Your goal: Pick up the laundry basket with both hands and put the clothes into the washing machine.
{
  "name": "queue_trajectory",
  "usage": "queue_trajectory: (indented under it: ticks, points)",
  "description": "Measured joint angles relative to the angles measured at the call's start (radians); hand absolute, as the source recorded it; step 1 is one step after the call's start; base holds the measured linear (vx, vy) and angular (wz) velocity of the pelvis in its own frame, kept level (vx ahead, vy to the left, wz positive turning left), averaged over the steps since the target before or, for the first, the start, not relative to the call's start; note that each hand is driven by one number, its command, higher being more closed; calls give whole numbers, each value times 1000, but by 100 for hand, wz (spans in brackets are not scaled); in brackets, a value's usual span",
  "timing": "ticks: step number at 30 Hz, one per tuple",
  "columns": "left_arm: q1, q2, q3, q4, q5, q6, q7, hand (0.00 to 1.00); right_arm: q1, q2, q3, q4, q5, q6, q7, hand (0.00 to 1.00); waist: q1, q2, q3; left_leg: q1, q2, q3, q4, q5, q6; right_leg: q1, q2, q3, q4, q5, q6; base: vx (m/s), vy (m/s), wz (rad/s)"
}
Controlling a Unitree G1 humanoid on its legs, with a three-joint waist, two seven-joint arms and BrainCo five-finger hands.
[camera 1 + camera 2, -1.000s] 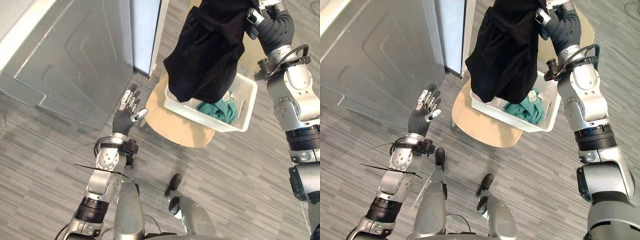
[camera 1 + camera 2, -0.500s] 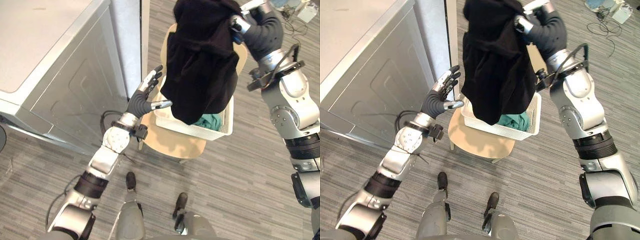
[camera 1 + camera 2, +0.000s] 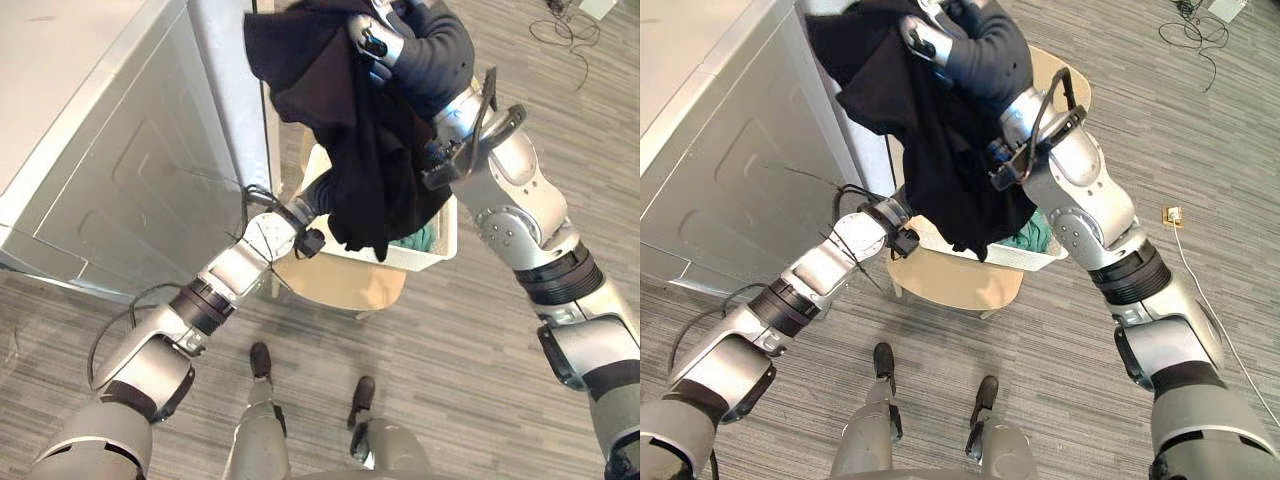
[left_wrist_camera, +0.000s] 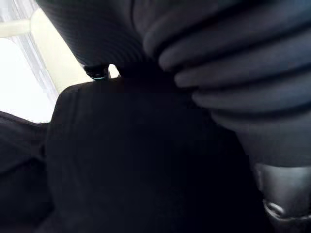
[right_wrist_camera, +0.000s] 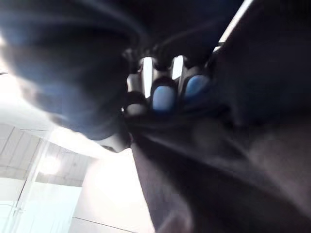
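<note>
The right hand (image 3: 415, 50), clutching the black cloth garment (image 3: 350, 130), has swung it from above the white plastic laundry basket (image 3: 432, 245) toward the grey metal washing machine (image 3: 130, 170). The left hand (image 3: 318, 190) has risen from beside the machine to behind the hanging cloth.

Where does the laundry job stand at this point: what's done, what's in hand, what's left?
Done: the black garment is lifted clear of the white basket, which sits on the wooden chair. In hand: the right hand grips it high beside the washing machine; the left hand reaches in behind the cloth. Left: the garment is not yet in the machine, and a green garment lies in the basket.
</note>
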Motion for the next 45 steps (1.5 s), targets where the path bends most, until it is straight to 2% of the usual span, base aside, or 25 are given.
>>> queue_trajectory:
  ticks: [3, 9, 10, 13, 18, 24, 25, 32, 41, 45]
  points:
    - [-30, 2, -40, 0, -59, 0, -10, 0, -25, 31, 4, 0, 1, -2, -2, 100, -6, 1, 1, -2, 0, 2, 0, 0, 0, -10, -1, 7, 10, -1, -1, 9, -35, -5]
    - [-42, -11, -37, -1, -145, -5, 10, 0, -25, 62, 4, 1, -1, -3, -5, 100, -10, 8, 5, -2, 1, 1, 0, 0, 0, -11, -1, 7, 15, -7, -11, -8, -23, 0]
    - [-42, -11, -35, -1, -149, -6, 12, 100, -24, 65, 3, 1, -2, -3, -7, 100, -10, 9, 5, -2, 1, 1, 0, 0, 0, -11, -1, 7, 15, -7, -11, -16, -42, 1]
    - [-42, -18, -22, -5, -174, -9, 29, 100, -22, 82, -7, 7, -7, -7, -10, 100, -9, 9, 5, -2, 1, 1, 0, 0, 0, -11, -1, 7, 16, -7, -11, -6, -36, 1]
    - [-4, -57, 82, -16, -173, -23, 63, 100, 26, 98, -54, 12, -15, -24, -28, 100, -7, 10, 5, 6, -4, 13, 0, 0, 0, -7, -6, 8, 16, -4, -3, 12, -35, -2]
    - [88, -137, 211, -21, -133, -38, 156, 100, 113, 99, -100, 50, -49, -37, -50, 100, -7, 28, 8, 22, -4, 16, -2, 0, 0, 8, -6, 10, 13, -6, -4, 9, -40, 0]
    - [95, -142, 218, -25, -130, -40, 164, 100, 120, 99, -103, 50, -49, -37, -50, 0, -8, 29, 8, 22, -4, 16, -2, 0, 0, 8, -6, 10, 13, -7, -6, 1, -44, -1]
    - [166, -177, 336, -66, -57, -45, 209, 100, 220, 98, -150, 49, -50, -37, -68, 0, -7, 41, 5, 24, -3, 24, -6, 0, -1, 9, -6, 15, 8, -8, -8, 1, -46, -2]
    - [277, -199, 452, -102, -54, -45, 242, 100, 300, 94, -194, 48, -93, -32, -91, 0, -5, 42, 4, 28, -4, 26, -2, -1, -1, 15, -7, 15, 3, -4, -2, 12, -46, 0]
    - [326, -205, 491, -115, -53, -44, 247, 100, 356, 94, -225, 48, -102, -14, -91, 0, -6, 44, 3, 30, -5, 25, -2, -1, -2, 23, -7, 12, -7, -2, -2, 7, -43, 3]
